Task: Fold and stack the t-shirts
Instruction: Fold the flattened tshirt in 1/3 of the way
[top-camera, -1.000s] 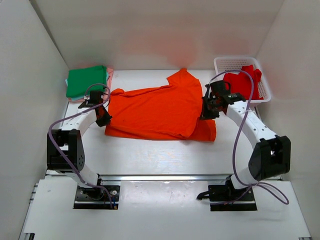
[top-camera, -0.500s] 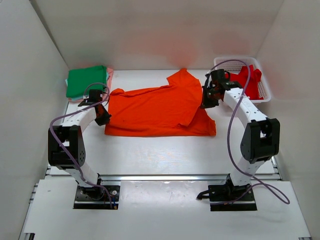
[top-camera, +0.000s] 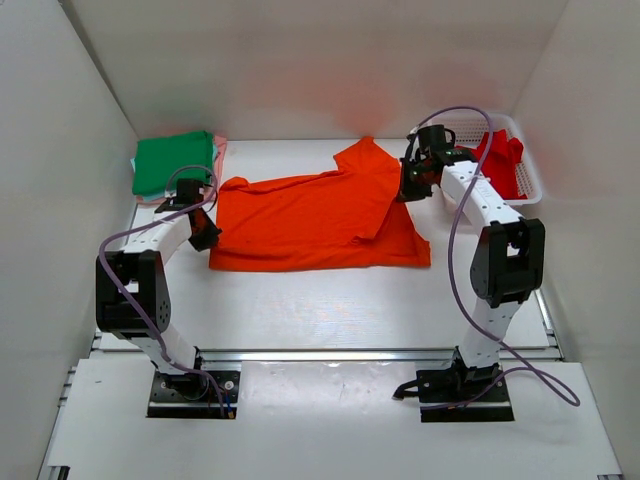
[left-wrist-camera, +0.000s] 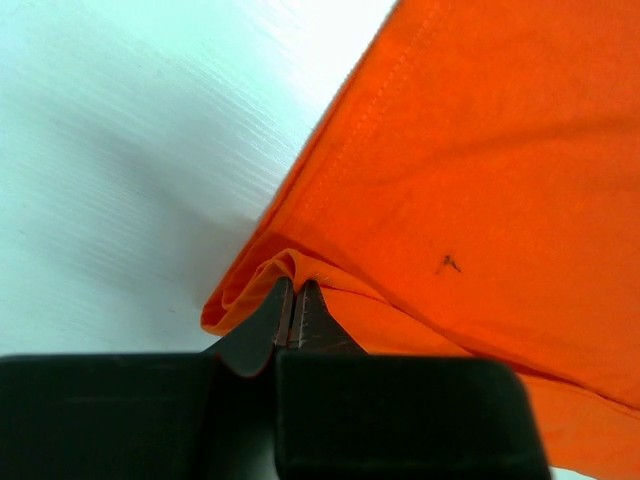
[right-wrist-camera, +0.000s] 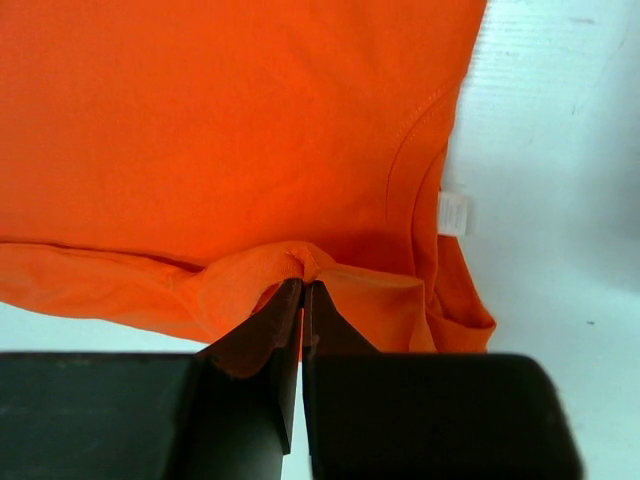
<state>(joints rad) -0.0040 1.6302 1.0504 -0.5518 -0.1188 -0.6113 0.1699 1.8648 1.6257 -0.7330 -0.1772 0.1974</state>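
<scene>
A bright orange t-shirt (top-camera: 310, 220) lies spread across the middle of the table, partly folded over itself. My left gripper (top-camera: 207, 237) is shut on its left edge, pinching a fold of orange cloth (left-wrist-camera: 290, 270). At the shirt's right side my right gripper (top-camera: 408, 190) is shut on a bunched fold (right-wrist-camera: 300, 262), near the collar with its white label (right-wrist-camera: 453, 212). A folded green t-shirt (top-camera: 175, 163) tops a stack at the back left, with a pink edge (top-camera: 222, 146) showing beneath it. A red t-shirt (top-camera: 498, 160) lies crumpled in the basket.
The white mesh basket (top-camera: 530, 180) stands at the back right corner, close to my right arm. White walls close in the table on the left, back and right.
My right gripper has carried its fold of the orange shirt toward the back, pulling the right side up off the lower layer. The left gripper has stayed put.
</scene>
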